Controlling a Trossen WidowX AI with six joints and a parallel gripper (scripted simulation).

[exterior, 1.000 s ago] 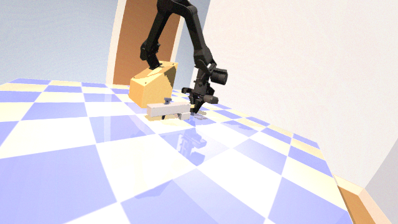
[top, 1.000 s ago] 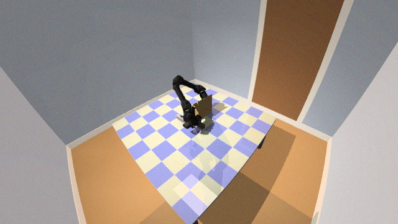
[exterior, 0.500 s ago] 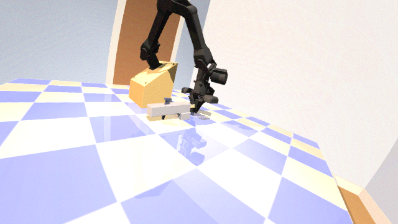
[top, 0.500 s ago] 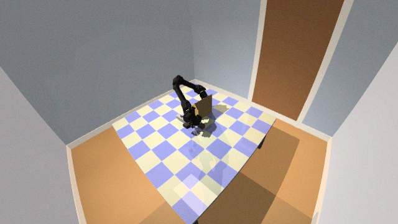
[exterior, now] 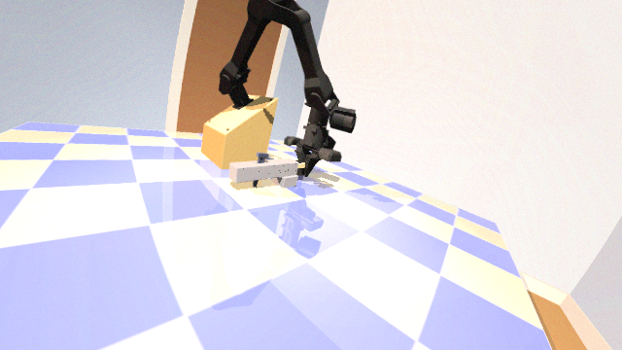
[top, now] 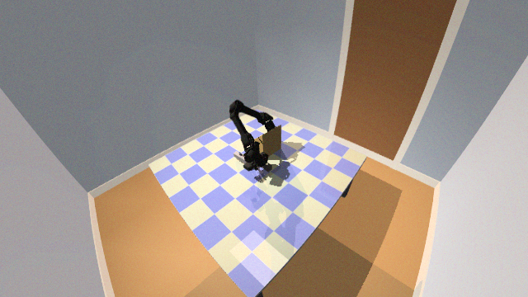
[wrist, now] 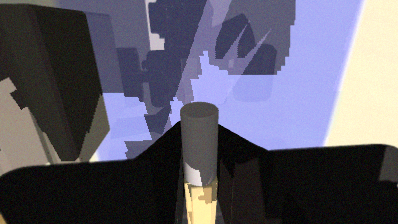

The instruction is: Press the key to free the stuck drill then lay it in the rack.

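Observation:
A long pale grey block (exterior: 259,171) stands low on the checkered top in the exterior view. A small dark part (exterior: 262,157) sticks up behind its top edge; it may be the key. My gripper (exterior: 306,167) (wrist: 194,127) is at the block's right end, low over the table, fingers pointing down. It is shut on the drill (exterior: 301,165) (wrist: 200,127), a thin piece with a grey cylindrical part and a yellow part in the wrist view. In the exterior view its yellow part shows between block and fingers; whether it is still inside the block cannot be told. The rack cannot be made out surely.
A yellow, slope-topped box (exterior: 248,141) (top: 272,141) stands behind the grey block, close to the arm's base. A dark block side (wrist: 55,75) rises close at the left in the wrist view. The checkered table top (top: 252,214) has its nearest corner toward the top camera.

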